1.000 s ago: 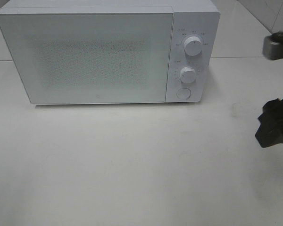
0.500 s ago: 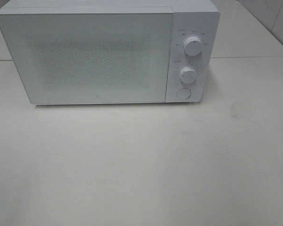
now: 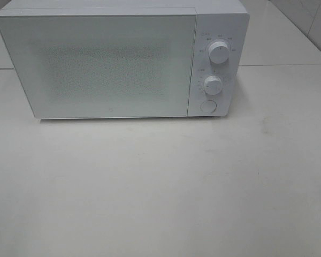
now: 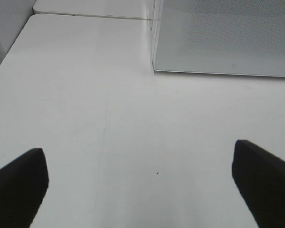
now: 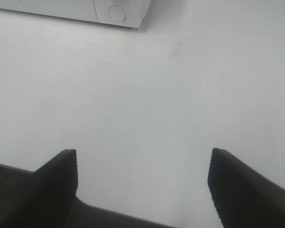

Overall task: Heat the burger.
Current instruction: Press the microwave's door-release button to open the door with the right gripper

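Standing at the far edge of the bench (image 3: 150, 187), the white microwave (image 3: 96, 64) has its door (image 3: 96, 67) shut, the same as one second ago. One thing differs: at that time dark parts of the right arm showed at the right edge of the high view, and now no arm shows there. The two knobs (image 3: 218, 52) and the round button (image 3: 207, 106) on the panel look as they did before.

The left gripper (image 4: 138, 152) hangs over the left part of the bench, in front of the microwave's left front corner. Its fingers (image 4: 19, 185) are spread as wide as they go, with only bare bench between them. The right gripper (image 5: 142, 156) hangs over the bench in front of the microwave's right corner, where the button is. Its fingers (image 5: 247, 190) are also wide apart and hold nothing.

The burger shows in no view, so I cannot tell where it lies or how it stands to any finger.
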Controlling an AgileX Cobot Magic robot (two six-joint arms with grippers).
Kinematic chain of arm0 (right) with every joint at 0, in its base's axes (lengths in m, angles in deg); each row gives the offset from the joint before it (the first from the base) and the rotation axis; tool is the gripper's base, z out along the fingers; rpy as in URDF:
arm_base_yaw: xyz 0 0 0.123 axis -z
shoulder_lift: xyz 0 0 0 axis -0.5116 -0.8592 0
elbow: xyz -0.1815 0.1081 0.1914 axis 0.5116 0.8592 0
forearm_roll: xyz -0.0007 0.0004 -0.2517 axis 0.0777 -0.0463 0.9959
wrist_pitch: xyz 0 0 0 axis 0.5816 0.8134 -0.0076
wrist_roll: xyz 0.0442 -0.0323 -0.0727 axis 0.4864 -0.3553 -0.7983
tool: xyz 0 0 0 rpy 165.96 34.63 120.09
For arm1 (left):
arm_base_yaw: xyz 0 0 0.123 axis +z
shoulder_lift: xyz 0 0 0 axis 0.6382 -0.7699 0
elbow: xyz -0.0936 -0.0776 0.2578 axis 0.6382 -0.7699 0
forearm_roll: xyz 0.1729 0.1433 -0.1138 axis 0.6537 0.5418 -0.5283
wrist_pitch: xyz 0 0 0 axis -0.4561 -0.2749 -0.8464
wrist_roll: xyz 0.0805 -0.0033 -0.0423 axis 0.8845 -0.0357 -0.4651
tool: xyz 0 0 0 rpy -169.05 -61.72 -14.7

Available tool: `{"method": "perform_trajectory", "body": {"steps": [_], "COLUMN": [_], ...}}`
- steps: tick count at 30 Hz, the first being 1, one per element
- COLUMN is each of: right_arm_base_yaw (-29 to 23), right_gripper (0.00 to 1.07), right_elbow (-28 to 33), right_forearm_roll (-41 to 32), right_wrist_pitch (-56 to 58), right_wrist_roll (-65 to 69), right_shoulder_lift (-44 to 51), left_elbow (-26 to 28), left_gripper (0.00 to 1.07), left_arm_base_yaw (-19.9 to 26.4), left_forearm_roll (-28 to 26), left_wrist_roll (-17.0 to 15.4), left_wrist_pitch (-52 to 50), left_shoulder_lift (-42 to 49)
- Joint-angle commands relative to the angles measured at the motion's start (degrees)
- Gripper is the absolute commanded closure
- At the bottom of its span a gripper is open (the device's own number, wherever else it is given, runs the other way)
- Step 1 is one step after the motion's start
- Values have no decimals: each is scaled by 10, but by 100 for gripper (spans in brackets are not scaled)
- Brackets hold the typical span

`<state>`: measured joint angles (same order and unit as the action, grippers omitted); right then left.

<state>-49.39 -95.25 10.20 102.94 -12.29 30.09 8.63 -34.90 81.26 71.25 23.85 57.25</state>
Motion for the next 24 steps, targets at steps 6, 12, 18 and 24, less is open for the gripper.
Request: {"method": "perform_trajectory", "body": {"steps": [6,12,18,24], "right_arm_base_yaw": [70,84,84,84], "right_gripper": [32,32,32,32], "right_elbow": [2,2,2,-9], "right_forearm_roll": [3,3,3,-1], "right_wrist_pitch": [-13,-13,-13,-25], "right_wrist_roll": [-4,-4,-4,-3], "right_shoulder_lift": [56,61,61,58], "left_elbow": [-2,-2,-2,-2], "left_gripper": [9,9,9,9], "left_arm_base_yaw": [1,1,1,1], "left_forearm_roll": [-3,-4,-3,-3], "left_wrist_roll": [-4,-4,-4,-4], "left_wrist_pitch": [-8,-8,-8,-8], "left_shoulder_lift": [14,11,11,11]}}
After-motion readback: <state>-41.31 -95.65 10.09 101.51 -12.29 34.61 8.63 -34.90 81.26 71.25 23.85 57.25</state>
